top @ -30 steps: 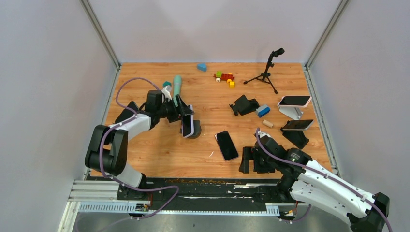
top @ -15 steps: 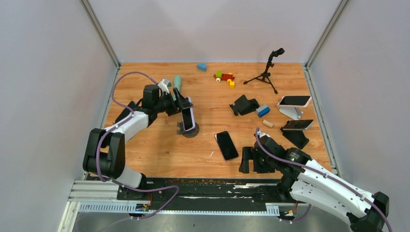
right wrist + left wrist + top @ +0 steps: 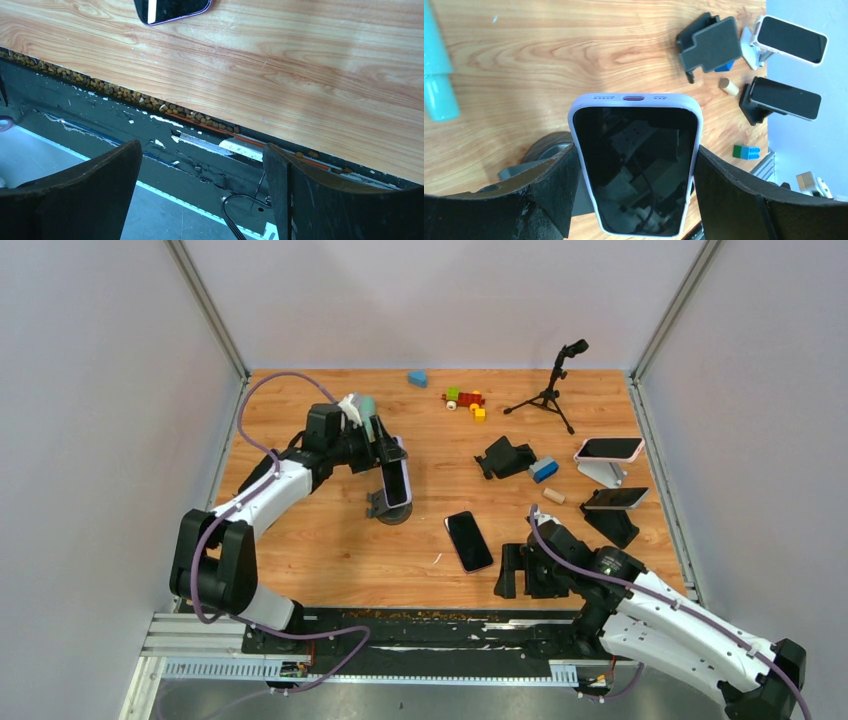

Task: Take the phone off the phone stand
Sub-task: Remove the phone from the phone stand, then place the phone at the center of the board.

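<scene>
Left gripper [image 3: 636, 160] clamping phone [image 3: 636, 145] by its long edges, phone stand [image 3: 544, 150] just beneath, open tabletop [image 3: 549, 55] beyond

Top view high, looking down on whole table [image 3: 330, 560], wrist views close (both share its wood)

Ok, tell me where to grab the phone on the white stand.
Take the phone across its two long edges, near the middle, coming down from above. It lies sideways, leaning back on the white stand, so its screen and upper edge are clear while the stand covers its back. A lip may crowd the lower edge.
</scene>
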Action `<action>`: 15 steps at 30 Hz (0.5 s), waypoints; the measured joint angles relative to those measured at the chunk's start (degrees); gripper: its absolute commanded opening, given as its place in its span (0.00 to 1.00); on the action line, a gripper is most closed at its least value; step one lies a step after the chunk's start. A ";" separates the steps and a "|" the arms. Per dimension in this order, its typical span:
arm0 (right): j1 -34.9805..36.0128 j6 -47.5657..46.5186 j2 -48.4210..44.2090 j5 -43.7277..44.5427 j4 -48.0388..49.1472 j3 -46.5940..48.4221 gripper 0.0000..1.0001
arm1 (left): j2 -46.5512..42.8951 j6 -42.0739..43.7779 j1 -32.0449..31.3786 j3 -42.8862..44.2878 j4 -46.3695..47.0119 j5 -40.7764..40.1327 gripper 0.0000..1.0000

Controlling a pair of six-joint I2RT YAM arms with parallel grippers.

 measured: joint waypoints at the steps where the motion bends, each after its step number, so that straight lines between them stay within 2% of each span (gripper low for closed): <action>1: 0.00 0.00 -0.13 0.00 -0.02 0.00 0.91 | -0.20 0.20 -0.63 0.92 -0.48 -0.26 0.55; 10: 0.00 0.02 -1.49 1.22 -0.26 0.02 0.91 | -1.51 1.18 -10.54 8.48 -4.09 -5.75 0.53; 15: 0.00 0.11 -2.80 2.03 -1.09 0.20 0.91 | 2.82 1.90 -16.96 12.79 -6.75 -9.90 0.51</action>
